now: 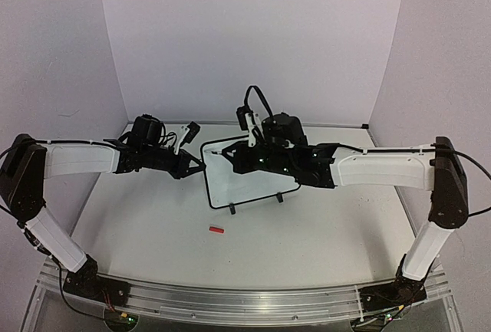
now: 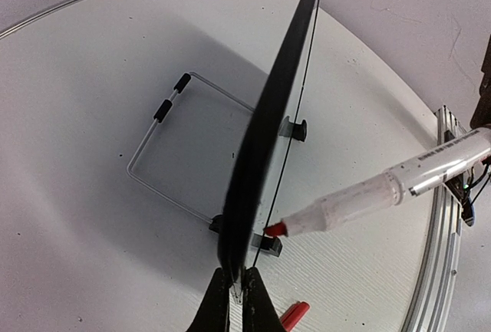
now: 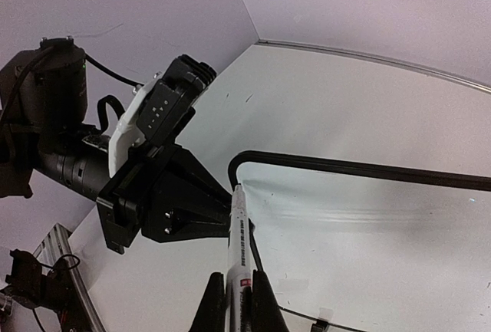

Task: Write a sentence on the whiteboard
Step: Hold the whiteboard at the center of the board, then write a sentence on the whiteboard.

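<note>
The whiteboard (image 1: 249, 179) stands upright on its two black clip feet at mid-table. My left gripper (image 1: 201, 164) is shut on its left edge; in the left wrist view the board (image 2: 268, 133) runs edge-on up from the closed jaws (image 2: 236, 295). My right gripper (image 3: 238, 305) is shut on a white marker (image 3: 237, 240). The marker's red tip (image 2: 275, 229) is at the board's upper left corner, very close to the face. No sentence is in view on the white face (image 3: 368, 225).
A red marker cap (image 1: 216, 230) lies on the table in front of the board. A thin wire stand (image 2: 165, 156) rests flat behind the board. The left arm's wrist (image 3: 153, 194) is close beside the marker. Purple walls ring the table.
</note>
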Robot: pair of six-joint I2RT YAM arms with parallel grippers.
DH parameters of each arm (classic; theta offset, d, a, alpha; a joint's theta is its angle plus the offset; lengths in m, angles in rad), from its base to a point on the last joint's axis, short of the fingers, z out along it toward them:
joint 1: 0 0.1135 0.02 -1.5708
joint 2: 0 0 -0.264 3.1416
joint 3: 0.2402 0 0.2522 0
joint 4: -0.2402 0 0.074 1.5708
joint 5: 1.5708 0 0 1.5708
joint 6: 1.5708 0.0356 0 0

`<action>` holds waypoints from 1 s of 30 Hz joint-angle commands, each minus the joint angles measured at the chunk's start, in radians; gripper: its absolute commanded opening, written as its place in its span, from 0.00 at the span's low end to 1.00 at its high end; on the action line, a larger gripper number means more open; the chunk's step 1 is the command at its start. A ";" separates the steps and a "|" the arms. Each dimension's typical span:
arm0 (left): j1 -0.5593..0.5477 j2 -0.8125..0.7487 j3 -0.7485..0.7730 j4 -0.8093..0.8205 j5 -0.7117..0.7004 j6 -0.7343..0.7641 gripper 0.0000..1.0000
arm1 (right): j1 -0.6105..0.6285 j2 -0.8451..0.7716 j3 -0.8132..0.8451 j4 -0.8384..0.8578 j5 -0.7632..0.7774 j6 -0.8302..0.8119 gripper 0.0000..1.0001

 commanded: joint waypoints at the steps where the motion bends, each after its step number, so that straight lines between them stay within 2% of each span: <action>1: -0.007 0.012 0.047 -0.030 -0.037 0.045 0.00 | -0.001 0.002 0.027 0.027 0.025 -0.014 0.00; 30: -0.019 0.005 0.052 -0.052 -0.069 0.063 0.00 | 0.000 0.010 -0.011 -0.015 0.086 -0.001 0.00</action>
